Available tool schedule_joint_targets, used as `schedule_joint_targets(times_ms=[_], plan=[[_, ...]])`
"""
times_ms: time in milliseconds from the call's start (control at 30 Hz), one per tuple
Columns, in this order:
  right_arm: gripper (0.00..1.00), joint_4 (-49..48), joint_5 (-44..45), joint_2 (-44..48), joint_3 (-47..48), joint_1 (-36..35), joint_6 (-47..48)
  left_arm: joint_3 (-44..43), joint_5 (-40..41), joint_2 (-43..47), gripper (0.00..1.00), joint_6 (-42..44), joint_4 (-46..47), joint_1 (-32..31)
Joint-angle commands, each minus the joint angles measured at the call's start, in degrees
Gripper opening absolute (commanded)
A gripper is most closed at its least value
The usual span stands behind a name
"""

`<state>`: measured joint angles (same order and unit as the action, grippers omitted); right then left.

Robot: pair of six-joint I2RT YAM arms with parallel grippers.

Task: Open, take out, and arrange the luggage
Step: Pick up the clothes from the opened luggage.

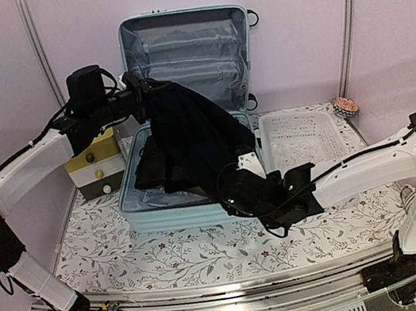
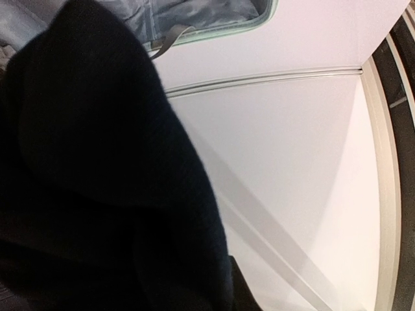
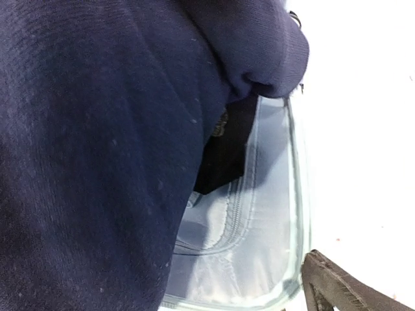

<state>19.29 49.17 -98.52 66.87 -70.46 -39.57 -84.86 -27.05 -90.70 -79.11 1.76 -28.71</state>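
The luggage (image 1: 199,197), a pale mint-blue suitcase, lies open with its lid (image 1: 185,51) upright against the back wall and its grey lining showing. My left gripper (image 1: 141,95) is shut on a dark navy garment (image 1: 189,139) and holds it up over the case. The cloth hangs down into the case. In the left wrist view the garment (image 2: 97,181) hides the fingers. My right gripper (image 1: 234,191) is at the case's front right corner, against the garment's lower end. In the right wrist view the garment (image 3: 97,162) covers the left side and one finger (image 3: 343,285) stands far right, apart from it.
A white lattice basket (image 1: 301,135) stands right of the suitcase. A small yellow-topped drawer box (image 1: 96,163) stands at its left, under my left arm. A small patterned object (image 1: 345,107) sits at the back right. The table carries a floral cloth (image 1: 168,251).
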Motion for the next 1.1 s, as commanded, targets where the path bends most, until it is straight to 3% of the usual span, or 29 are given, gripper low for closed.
schedule_joint_targets(times_ms=[0,167,300,467,533,567,833,1067], plan=[[0.92,14.31,-2.97,0.88,-4.02,-0.10,-1.47,-8.50,2.48,2.19,0.00,0.73,14.44,4.18],[0.65,14.87,-3.39,6.38,-5.69,2.42,-1.60,-8.33,2.70,2.27,0.00,1.14,13.97,4.95],[0.42,10.82,-5.40,10.46,-6.51,3.21,6.60,-8.12,2.70,2.15,0.00,1.21,13.88,5.52],[0.25,10.32,-10.11,13.05,-6.10,4.55,12.53,-9.17,3.19,1.29,0.00,1.07,13.75,6.23],[0.08,10.29,-11.64,14.48,-5.92,5.90,14.44,-11.67,3.19,-0.47,0.00,1.03,13.26,6.57],[0.04,10.13,-12.89,15.35,-5.66,7.05,15.01,-13.79,2.92,-1.75,0.00,0.87,12.86,6.68],[0.03,8.87,-21.42,20.94,4.63,21.10,24.94,-36.52,-1.26,-13.88,0.00,-0.69,9.16,6.67],[0.03,17.04,-28.82,22.52,18.13,23.21,35.93,-34.69,-0.06,-8.79,0.00,1.06,8.85,6.37]])
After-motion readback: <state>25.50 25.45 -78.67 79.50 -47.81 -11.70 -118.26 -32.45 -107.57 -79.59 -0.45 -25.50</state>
